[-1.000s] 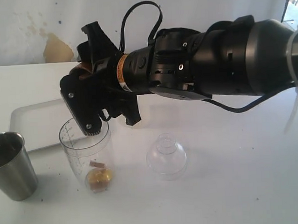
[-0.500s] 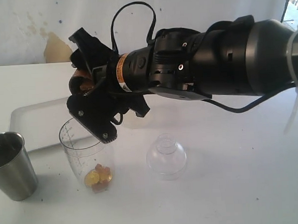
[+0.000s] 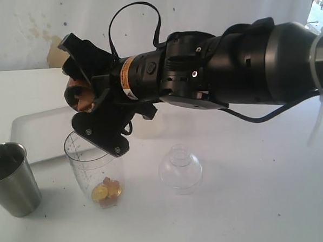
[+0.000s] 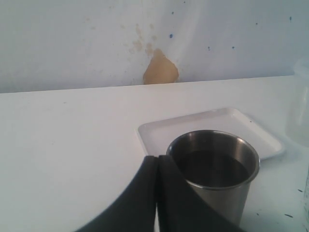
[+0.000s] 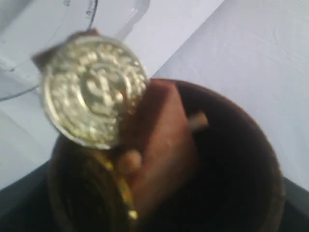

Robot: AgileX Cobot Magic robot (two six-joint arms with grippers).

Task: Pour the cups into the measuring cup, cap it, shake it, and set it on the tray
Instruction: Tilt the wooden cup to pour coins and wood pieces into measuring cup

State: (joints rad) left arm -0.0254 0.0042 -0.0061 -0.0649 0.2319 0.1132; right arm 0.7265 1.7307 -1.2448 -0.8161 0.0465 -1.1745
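On the big white table (image 3: 252, 197), the flat white tray (image 3: 35, 136) lies at the back left. Near its front edge stands the tall clear plastic measuring cup (image 3: 85, 168) with marks on its side and gold and brown bits (image 3: 106, 191) at the bottom. Left of it stands the shiny steel tumbler (image 3: 13, 180). Just beside that, the left tool (image 4: 155, 183) is pressed together, holding nothing. To the right sits a clear dome-shaped lid (image 3: 180, 169). The right tool (image 3: 89, 97) is spread wide around the small round copper-coloured metal cup (image 3: 76, 98), holding it tipped above the measuring cup. A gold coin (image 5: 91, 89) and a brown block (image 5: 161, 140) sit at its mouth.
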